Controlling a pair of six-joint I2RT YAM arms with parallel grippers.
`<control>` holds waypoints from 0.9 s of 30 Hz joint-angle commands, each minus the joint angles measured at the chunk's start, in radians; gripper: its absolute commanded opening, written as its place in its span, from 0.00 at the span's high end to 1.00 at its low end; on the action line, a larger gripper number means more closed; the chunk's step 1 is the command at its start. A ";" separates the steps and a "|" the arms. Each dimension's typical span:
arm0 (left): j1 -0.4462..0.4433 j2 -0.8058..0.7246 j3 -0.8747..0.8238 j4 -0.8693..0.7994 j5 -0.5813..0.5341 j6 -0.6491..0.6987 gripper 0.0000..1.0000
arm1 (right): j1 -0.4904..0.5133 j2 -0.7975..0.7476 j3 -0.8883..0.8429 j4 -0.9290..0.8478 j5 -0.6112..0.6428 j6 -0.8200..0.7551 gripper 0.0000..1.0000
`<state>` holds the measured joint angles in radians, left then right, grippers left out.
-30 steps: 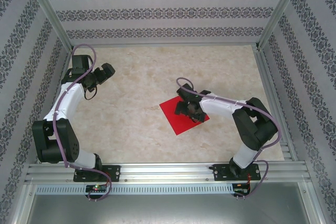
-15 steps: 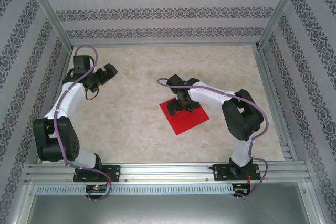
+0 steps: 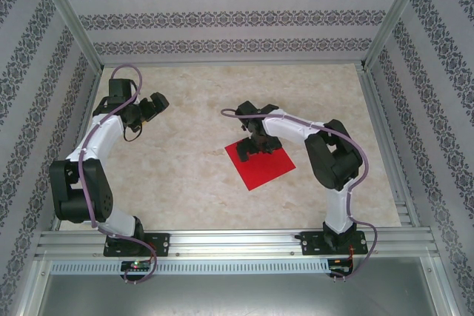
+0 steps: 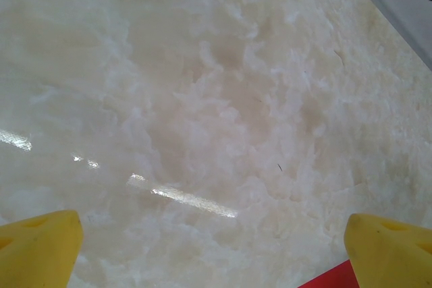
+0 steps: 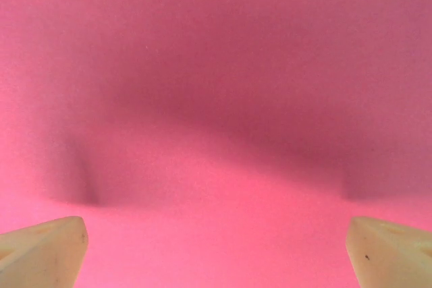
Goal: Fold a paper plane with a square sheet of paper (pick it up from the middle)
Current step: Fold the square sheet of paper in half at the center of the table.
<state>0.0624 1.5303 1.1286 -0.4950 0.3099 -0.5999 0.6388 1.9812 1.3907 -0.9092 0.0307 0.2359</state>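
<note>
Broadly, the pale marbled table (image 3: 185,183) looks slick and glossy. The square sheet of paper (image 3: 265,172) lies flat on it, right of centre and unfolded, so nothing resembles a plane yet. The right gripper (image 3: 255,142) hangs over the sheet's far part with its jaws spread wide and nothing between them, and its pale fingertips (image 5: 47,242) frame red paper close below. The risk I see is that pinching a thin, flat sheet on so smooth a surface may only push it sideways or crumple it, and a grab off the middle would lift it lopsided. The left gripper (image 3: 152,105), likewise spread and empty, hovers over bare table well to the left, too distant to steady the sheet. No brand, label or writing is legible anywhere.
</note>
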 commanded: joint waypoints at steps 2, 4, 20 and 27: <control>-0.013 0.001 0.024 0.012 0.019 0.019 0.00 | -0.010 0.026 0.021 -0.016 -0.009 -0.016 0.02; -0.013 0.001 0.026 0.010 0.018 0.018 0.00 | -0.010 0.036 0.014 -0.014 -0.003 -0.017 0.02; -0.016 0.004 0.033 0.004 0.016 0.017 0.00 | -0.017 0.100 -0.064 0.022 0.010 -0.001 0.07; -0.017 0.010 0.035 0.001 0.018 0.014 0.00 | -0.021 0.112 -0.066 0.019 0.021 -0.001 0.11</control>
<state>0.0620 1.5303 1.1336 -0.4953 0.3099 -0.5999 0.6319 2.0163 1.3800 -0.8898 0.0090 0.2337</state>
